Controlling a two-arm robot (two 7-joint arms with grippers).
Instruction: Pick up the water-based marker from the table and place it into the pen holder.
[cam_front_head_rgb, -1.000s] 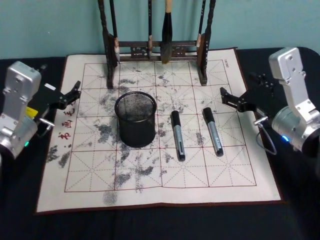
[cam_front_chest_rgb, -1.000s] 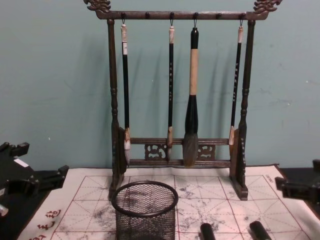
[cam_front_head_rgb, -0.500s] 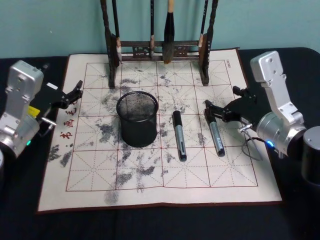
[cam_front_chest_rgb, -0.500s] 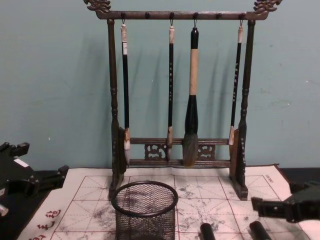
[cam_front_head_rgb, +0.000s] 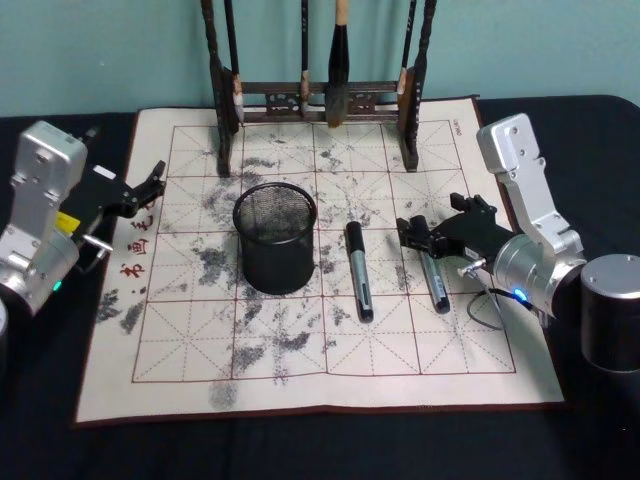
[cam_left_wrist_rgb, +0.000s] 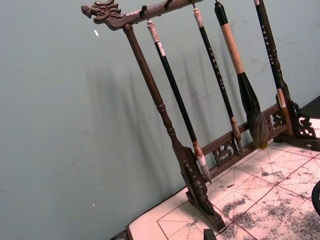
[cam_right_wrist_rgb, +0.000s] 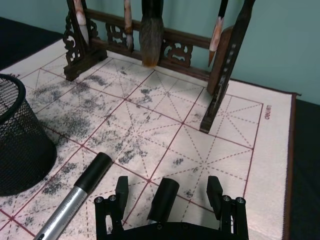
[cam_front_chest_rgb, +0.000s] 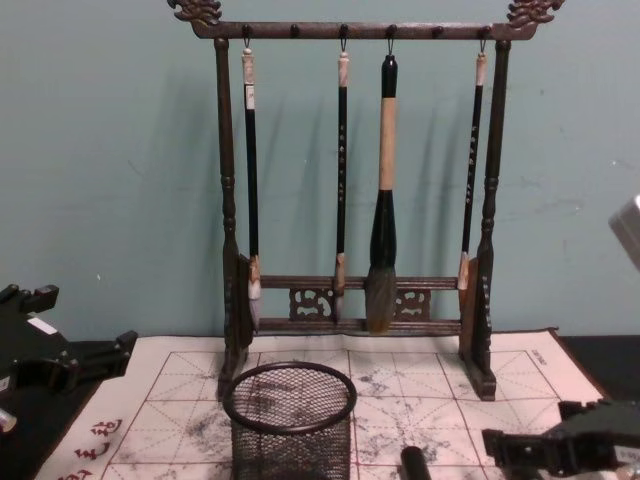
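the step in hand is the reach for the grasp. the right gripper (cam_front_head_rgb: 422, 236) hangs low over the far, capped end of the marker (cam_front_head_rgb: 434, 282), which lies flat on the mat (cam_front_head_rgb: 180, 340), right of centre, its length running near to far. the right wrist view shows the fingers (cam_right_wrist_rgb: 121, 193) spread wide, one on each side of the black cap, with clear gaps to it; they hold nothing. a second marker (cam_front_head_rgb: 357, 272) lies just left of it, roughly parallel, between the first and the holder (cam_front_head_rgb: 274, 240), which stands upright left of centre, looks empty, and is on the near side of the rack (cam_front_head_rgb: 320, 95). the left gripper (cam_front_head_rgb: 148, 186) sits parked at the mat's left edge, fingers apart and empty. next, as i judge it, the right gripper should sink until the pads flank the marker, then close. a grip this near the cap end may let the long body droop, so a hold nearer the middle seems safer. the lift must clear the second marker and the holder's rim before the marker is tipped upright and let go.
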